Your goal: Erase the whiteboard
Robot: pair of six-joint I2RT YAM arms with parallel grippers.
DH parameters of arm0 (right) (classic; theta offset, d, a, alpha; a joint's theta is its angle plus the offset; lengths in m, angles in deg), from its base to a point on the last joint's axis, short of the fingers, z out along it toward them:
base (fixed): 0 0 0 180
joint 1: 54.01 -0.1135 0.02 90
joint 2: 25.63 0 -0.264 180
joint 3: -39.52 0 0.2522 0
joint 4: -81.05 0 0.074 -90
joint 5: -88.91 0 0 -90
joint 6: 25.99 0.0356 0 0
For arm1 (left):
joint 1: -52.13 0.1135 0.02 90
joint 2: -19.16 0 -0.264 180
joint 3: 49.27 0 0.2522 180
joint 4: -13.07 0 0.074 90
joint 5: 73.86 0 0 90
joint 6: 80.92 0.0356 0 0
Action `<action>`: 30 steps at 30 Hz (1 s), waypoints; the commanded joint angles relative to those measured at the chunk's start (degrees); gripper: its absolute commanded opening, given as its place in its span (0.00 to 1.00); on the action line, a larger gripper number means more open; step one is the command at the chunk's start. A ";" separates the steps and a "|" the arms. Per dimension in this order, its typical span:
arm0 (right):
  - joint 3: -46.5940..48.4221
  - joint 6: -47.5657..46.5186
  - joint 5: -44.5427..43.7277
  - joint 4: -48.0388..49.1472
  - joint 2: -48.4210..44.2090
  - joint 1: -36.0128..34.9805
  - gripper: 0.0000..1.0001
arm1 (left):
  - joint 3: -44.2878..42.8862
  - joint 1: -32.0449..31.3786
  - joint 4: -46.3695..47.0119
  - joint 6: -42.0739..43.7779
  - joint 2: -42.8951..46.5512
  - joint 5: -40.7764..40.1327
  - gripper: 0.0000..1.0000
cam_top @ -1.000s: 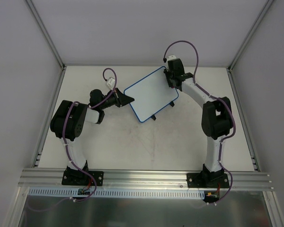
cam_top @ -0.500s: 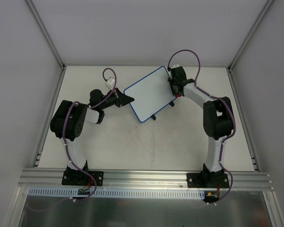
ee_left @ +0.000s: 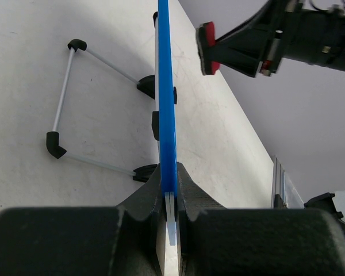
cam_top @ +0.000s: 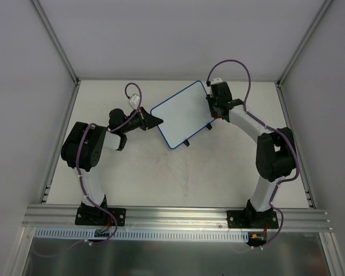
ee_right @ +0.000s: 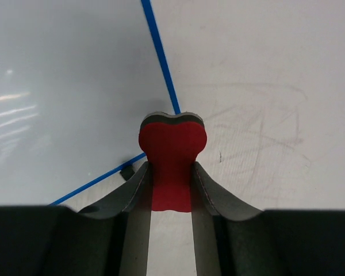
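Note:
The whiteboard (cam_top: 183, 114) lies tilted across the far middle of the table, and its face shows plain white. My left gripper (cam_top: 156, 120) is shut on its left edge; the left wrist view shows the blue rim (ee_left: 165, 86) edge-on between my jaws (ee_left: 170, 195). My right gripper (cam_top: 215, 114) is shut on the red bone-shaped eraser (cam_top: 217, 117) at the board's right corner. In the right wrist view the eraser (ee_right: 172, 152) sits just past the blue rim (ee_right: 158, 52), over the table. It also shows in the left wrist view (ee_left: 207, 49).
Two black feet on thin rods (ee_left: 63, 98) stick out from the board's near edge onto the table (cam_top: 161, 172). Grey walls close the table in on the left, back and right. A metal rail (cam_top: 172, 215) runs along the near edge.
My right arm swung right and a little nearer, carrying the eraser from the board's far right corner along its right edge. My left gripper and the board stayed still.

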 commanded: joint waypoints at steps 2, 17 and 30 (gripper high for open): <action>-2.94 1.36 -1.23 -0.08 -9.30 -5.45 0.00 | -0.42 -0.01 10.96 -0.64 2.00 3.93 0.03; -19.91 8.74 5.09 2.73 -23.99 -9.95 0.00 | 0.99 0.08 15.79 -2.49 0.51 4.81 0.18; -27.90 11.39 13.97 2.73 -29.61 -12.15 0.00 | 0.99 0.25 16.23 -2.67 -0.55 5.24 0.22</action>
